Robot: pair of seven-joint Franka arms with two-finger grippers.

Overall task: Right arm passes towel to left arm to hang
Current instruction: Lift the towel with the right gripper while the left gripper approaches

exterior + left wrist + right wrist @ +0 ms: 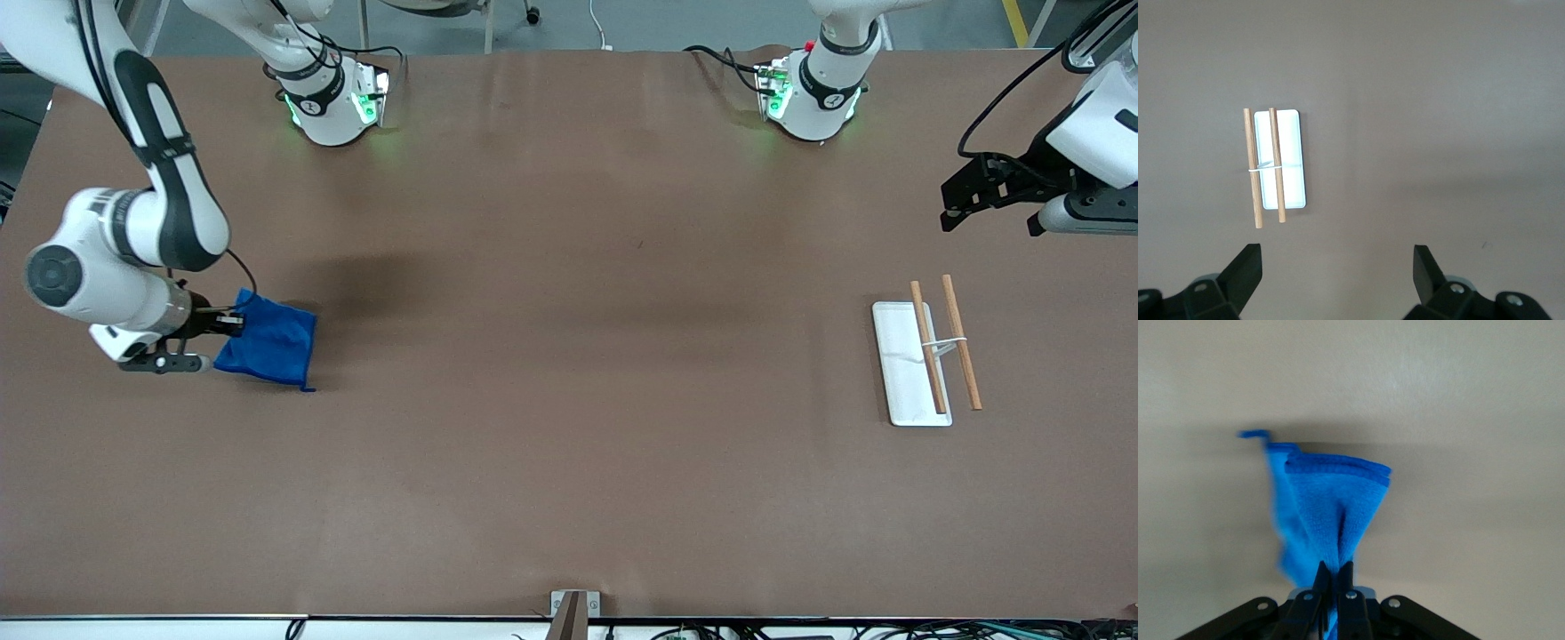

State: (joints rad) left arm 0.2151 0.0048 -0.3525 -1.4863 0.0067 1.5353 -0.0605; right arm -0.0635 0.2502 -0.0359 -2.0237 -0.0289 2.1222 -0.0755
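The blue towel [271, 342] hangs bunched from my right gripper [236, 322], which is shut on one edge of it near the right arm's end of the table. In the right wrist view the towel [1331, 513] fans out from the pinched jaws of the right gripper [1336, 577], and its small loop [1251, 435] sticks out at a corner. I cannot tell whether its free edge touches the table. My left gripper [989, 218] waits in the air at the left arm's end, open. The left wrist view shows the left gripper [1337, 267] with nothing between its fingers.
A white tray [896, 373] with two wooden rods [962, 342] tied by a white band lies on the brown table near the left arm's end, under the left gripper's view, where the tray [1290, 143] also shows. A small bracket [574, 609] sits at the table edge nearest the front camera.
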